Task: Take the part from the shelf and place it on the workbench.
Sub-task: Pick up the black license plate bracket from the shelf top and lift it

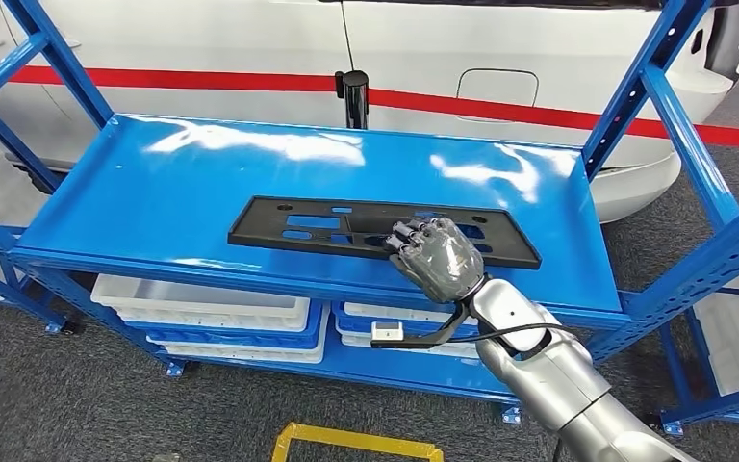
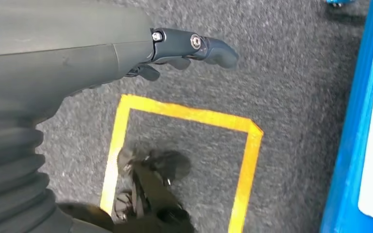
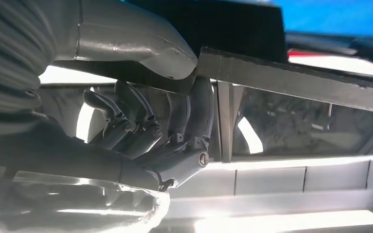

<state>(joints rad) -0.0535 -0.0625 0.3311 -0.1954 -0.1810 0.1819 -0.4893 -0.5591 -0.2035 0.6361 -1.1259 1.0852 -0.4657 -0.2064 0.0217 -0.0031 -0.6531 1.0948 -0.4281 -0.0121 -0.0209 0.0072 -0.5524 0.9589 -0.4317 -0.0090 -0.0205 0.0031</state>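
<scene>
A flat black part point(image 1: 327, 223) with several cut-outs is held lengthwise just above the blue shelf's top board point(image 1: 154, 192), toward its front. My right hand point(image 1: 438, 255) is at the part's near edge, right of its middle, with the fingers curled over the top. In the right wrist view the thumb point(image 3: 141, 46) presses one face of the black part point(image 3: 301, 80) and the dark fingers point(image 3: 184, 126) close on the other face, so the hand grips it. My left hand point(image 2: 184, 48) hangs over the grey floor, fingers loosely apart and holding nothing.
Blue uprights point(image 1: 693, 144) frame the shelf on both sides. White and blue bins point(image 1: 212, 308) fill the lower level. A white car stands close behind a red barrier belt, with a black post point(image 1: 353, 96) at the shelf's back edge. Yellow floor tape point(image 1: 356, 443) lies below.
</scene>
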